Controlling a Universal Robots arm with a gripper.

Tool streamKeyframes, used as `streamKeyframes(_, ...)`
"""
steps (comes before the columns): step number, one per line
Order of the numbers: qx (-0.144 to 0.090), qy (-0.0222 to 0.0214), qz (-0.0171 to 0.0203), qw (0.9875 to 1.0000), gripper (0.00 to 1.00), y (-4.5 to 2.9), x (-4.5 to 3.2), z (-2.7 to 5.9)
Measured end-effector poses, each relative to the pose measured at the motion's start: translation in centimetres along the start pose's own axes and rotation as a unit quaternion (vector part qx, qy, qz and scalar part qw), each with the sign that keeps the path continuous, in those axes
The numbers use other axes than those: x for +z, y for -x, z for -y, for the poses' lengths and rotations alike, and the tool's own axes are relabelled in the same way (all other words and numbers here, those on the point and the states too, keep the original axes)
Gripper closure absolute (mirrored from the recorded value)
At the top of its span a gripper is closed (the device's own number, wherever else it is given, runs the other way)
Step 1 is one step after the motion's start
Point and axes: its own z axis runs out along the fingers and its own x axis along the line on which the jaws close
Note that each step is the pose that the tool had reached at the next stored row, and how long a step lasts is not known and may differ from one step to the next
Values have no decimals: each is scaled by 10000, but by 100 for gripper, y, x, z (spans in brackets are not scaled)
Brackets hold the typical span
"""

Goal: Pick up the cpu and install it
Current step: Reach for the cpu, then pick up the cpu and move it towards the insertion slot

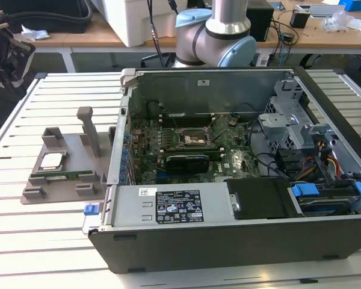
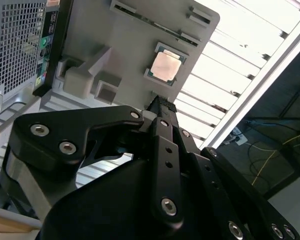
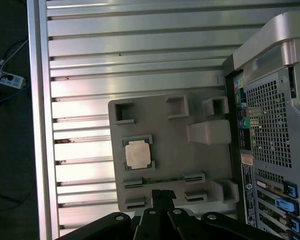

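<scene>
The gripper's (image 3: 162,194) two black fingers were drawn together at their tips in the first wrist view, with no gap worth naming between them, and they had hold of nothing. In the second wrist view the gripper (image 2: 161,102) showed the same narrow, closed tip, pointing towards the grey holder (image 2: 125,35).

Nearest the fingertips was the holder's (image 3: 170,145) edge, the one with the small clips. The tips were well above it and did not touch it. In the exterior view a long green memory stick (image 1: 61,177) lay in a slot along that edge.

Beyond that slot and clear of the fingers, the cpu (image 3: 138,153) lay in its own shallow recess on the holder. It lay flat with the shiny silver lid facing up and a thin green rim around it. Being square, it had no long axis to speak of, and its sides ran parallel to the holder's edges. The second wrist view showed the cpu (image 2: 166,66) seated the same way, with raised corners of the recess around it.

Farther out, beside the holder, stood the open computer case (image 3: 270,125). In the exterior view the cpu (image 1: 52,161) sat on the holder (image 1: 72,150), which was just beside the case (image 1: 228,241). The black socket frame (image 1: 189,139) was inside the case on the board, well apart from the cpu. All of this rested on a slatted metal table (image 1: 48,241).
</scene>
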Motion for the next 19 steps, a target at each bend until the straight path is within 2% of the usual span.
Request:
streamKeyframes(1, 0, 0, 0, 10000, 89, -38, 0, 3)
streamKeyframes(4, 0, 0, 0, 10000, 89, -93, 0, 7)
streamKeyframes(19, 0, 0, 0, 10000, 89, -100, 0, 8)
